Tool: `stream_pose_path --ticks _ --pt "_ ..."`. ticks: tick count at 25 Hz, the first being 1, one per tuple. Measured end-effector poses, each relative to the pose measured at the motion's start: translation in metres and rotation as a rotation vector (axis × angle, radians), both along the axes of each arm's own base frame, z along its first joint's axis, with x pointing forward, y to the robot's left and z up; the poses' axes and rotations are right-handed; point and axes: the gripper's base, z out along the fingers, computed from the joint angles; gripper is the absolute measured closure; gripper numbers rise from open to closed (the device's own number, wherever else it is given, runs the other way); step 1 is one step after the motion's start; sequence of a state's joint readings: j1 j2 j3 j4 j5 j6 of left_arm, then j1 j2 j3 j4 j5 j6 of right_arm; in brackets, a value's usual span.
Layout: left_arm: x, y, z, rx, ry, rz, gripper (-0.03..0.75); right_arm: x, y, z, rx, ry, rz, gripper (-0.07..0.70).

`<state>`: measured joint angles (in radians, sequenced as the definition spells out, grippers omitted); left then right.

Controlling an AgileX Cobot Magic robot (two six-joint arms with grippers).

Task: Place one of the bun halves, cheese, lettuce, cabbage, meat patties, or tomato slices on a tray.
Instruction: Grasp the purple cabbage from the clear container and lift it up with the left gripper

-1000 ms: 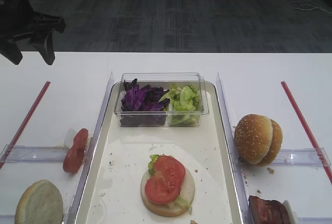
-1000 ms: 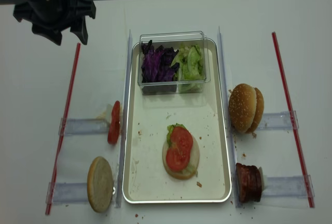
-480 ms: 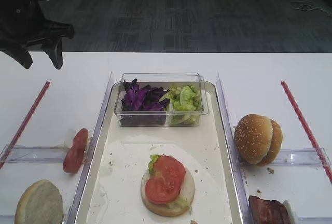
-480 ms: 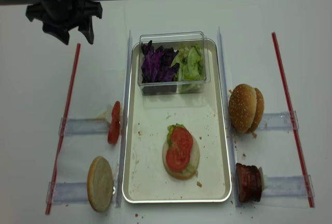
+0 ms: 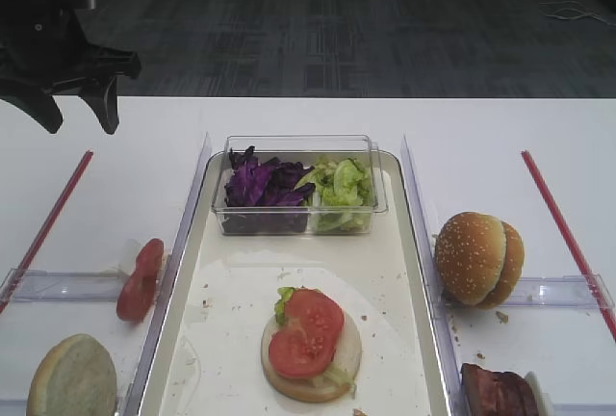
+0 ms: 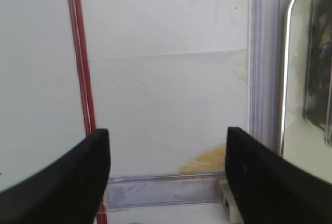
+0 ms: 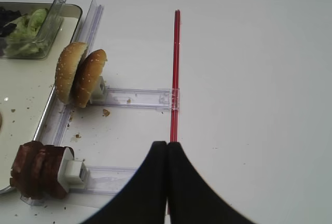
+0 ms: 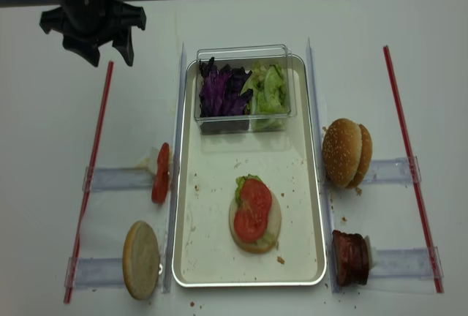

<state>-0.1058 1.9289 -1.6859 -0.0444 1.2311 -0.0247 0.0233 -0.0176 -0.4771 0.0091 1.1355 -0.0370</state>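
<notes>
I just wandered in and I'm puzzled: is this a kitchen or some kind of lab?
Probably a lab set up as a burger station: a white table on office carpet, a metal tray holding a half-built burger, and a black robot gripper overhead.

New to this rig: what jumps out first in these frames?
The half-built burger mid-tray: a bun half topped with lettuce and two tomato slices. Behind it on the tray sits a clear tub of purple cabbage and lettuce. The left end effector hangs open, empty, at far left.

White tabletop (image 8: pixel 241 16). Two red strips (image 8: pixel 93 162) (image 8: pixel 409 162) near its sides, clear plastic rails (image 8: pixel 179 111) beside them. Clear tub (image 8: pixel 245 51), two compartments. Dark carpet (image 5: pixel 366 21) behind.
</notes>
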Motion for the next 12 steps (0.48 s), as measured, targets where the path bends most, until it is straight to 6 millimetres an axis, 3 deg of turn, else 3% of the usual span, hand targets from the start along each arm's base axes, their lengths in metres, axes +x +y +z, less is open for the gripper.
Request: stream_pose_path --ticks 6,12 --pt "0.000 -0.002 0.000 0.000 0.000 -0.005 0.265 0.000 0.000 0.000 -0.003 0.000 0.002 0.568" --pt "-0.004 -0.025 0.000 0.000 0.000 -0.063 0.265 0.000 0.000 0.000 -0.003 0.000 0.002 0.568"
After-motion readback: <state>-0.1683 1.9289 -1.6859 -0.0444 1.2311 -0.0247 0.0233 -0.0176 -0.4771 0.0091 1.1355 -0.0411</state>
